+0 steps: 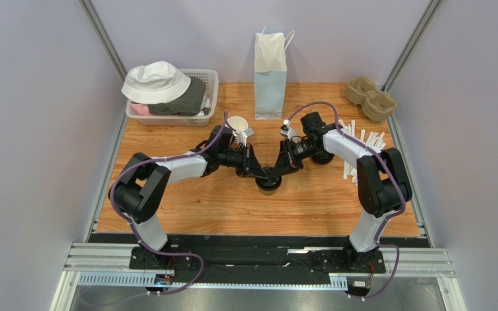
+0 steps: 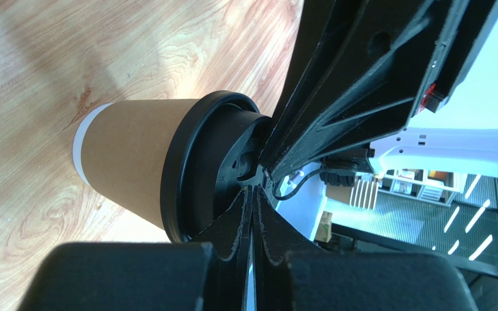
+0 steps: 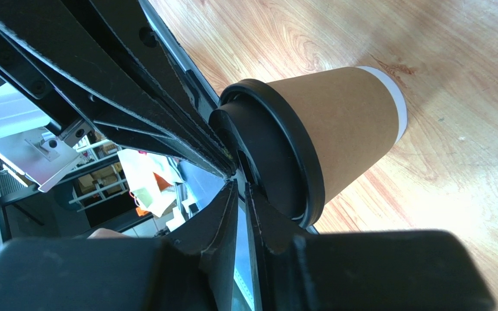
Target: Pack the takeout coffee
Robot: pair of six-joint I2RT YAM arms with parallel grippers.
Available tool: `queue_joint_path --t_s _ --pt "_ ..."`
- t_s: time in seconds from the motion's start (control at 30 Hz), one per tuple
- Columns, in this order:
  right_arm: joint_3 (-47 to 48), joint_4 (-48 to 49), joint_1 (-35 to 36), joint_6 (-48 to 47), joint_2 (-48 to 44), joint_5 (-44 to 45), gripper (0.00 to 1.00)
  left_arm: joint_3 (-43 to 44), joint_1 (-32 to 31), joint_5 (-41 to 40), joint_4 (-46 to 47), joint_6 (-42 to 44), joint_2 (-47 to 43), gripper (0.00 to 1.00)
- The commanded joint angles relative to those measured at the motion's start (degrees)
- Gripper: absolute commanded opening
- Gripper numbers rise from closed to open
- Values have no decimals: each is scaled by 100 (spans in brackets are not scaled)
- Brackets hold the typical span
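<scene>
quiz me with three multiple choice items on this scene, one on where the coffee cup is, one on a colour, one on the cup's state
1. The coffee cup stands
A. in the basket
B. on the table, near its middle
C. inside the paper bag

2. The hat at the back left is
A. white
B. red
C. black

3. The coffee cup is
A. lying on its side
B. upright with its lid on
C. upright with no lid

Answers:
1 B, since the top view shows it on bare wood between the two arms.
2 A, since the top view shows a plain white brim and crown.
3 B, since both wrist views show the black lid seated on the rim and the base on the wood.
</scene>
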Motion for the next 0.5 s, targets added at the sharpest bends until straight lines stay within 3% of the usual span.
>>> queue_joint_path --t_s 0.0,0.1,0.47 --pt "-175 94 -53 -238 246 653 17 -298 109 -213 -257 403 282 4" --pt "-246 111 -88 -264 308 758 16 -351 144 -265 -274 535 370 0" --pt "-422 252 -114 -264 361 707 16 -492 144 -231 -169 684 484 0"
